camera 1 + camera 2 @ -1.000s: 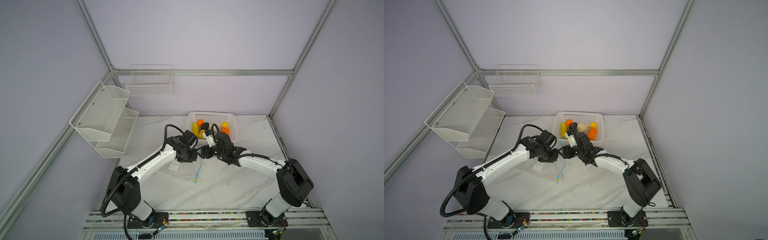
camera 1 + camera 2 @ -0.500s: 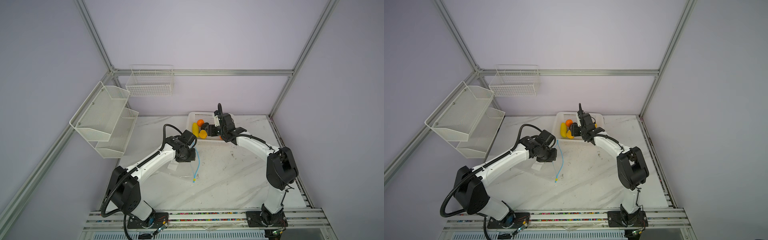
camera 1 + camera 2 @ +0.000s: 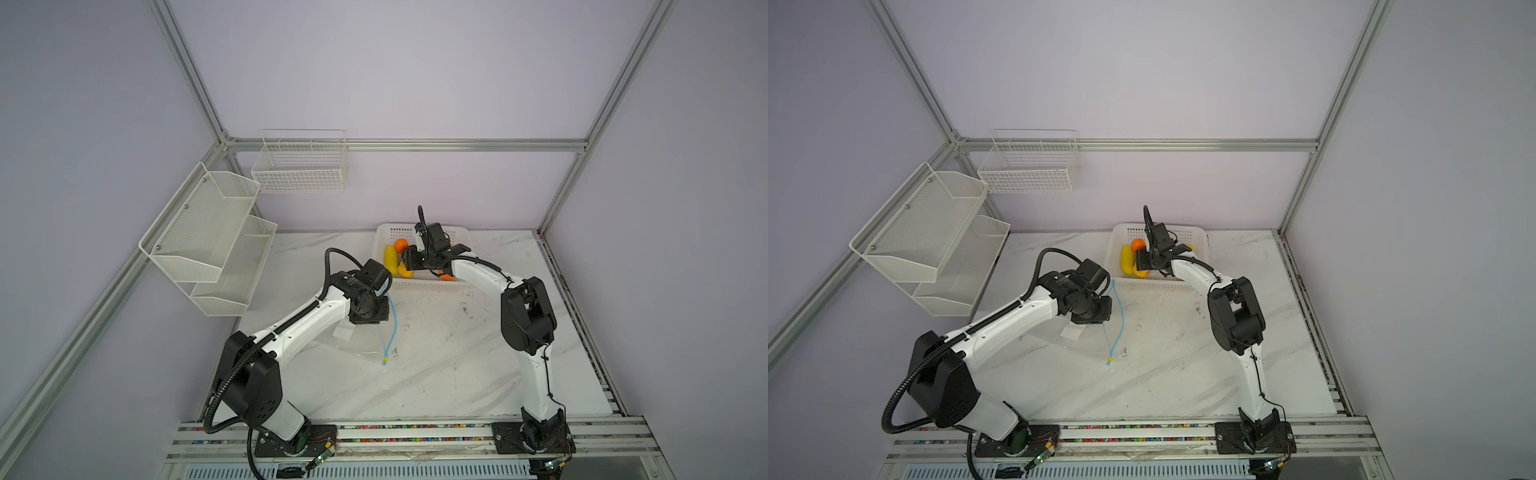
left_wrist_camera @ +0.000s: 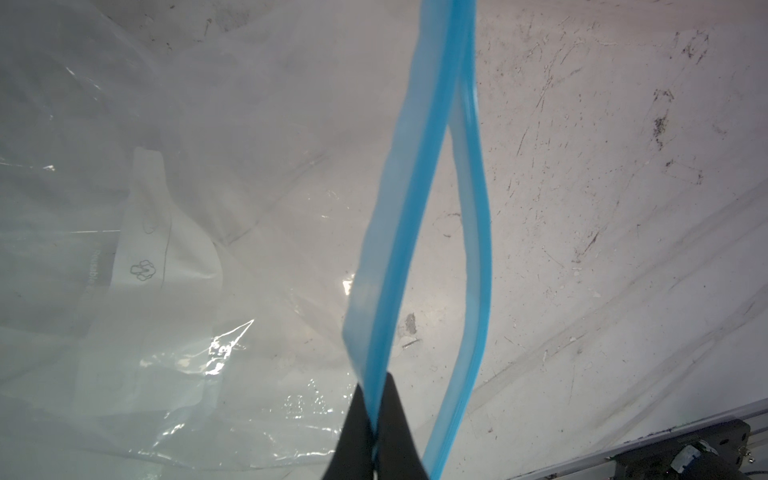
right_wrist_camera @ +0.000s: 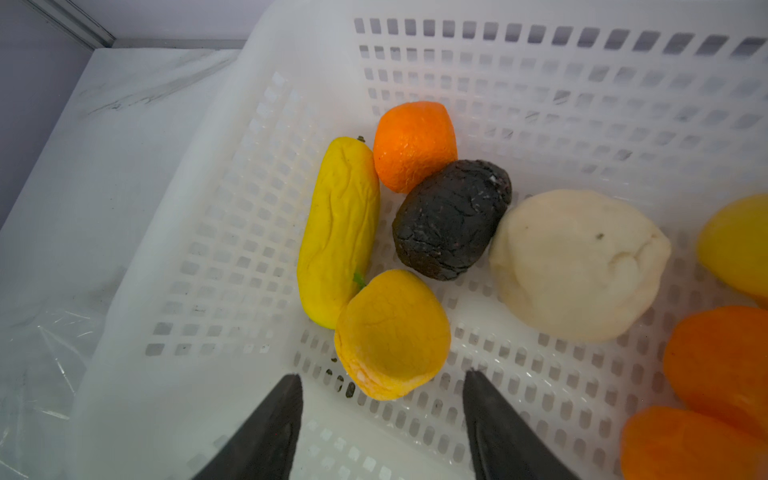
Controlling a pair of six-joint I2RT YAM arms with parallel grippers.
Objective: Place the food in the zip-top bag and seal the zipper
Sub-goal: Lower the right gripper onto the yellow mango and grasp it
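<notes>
Swung back from the zip-top bag [image 4: 187, 124], the right gripper [image 5: 382, 376] now hangs spread over the food [image 5: 577, 266] in the white basket [image 5: 540, 83], nearest a yellow round [image 5: 392, 332]. Just before the basket, the left gripper [image 4: 376, 388] pinches the bag's parted blue zipper [image 4: 415, 187] above the worktop [image 4: 623, 166].

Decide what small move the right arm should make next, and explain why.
Probably ease the right gripper forward around the yellow round fruit: its open fingers line up either side of it in the white basket, and the left gripper holds the zipper edge lifted.
</notes>
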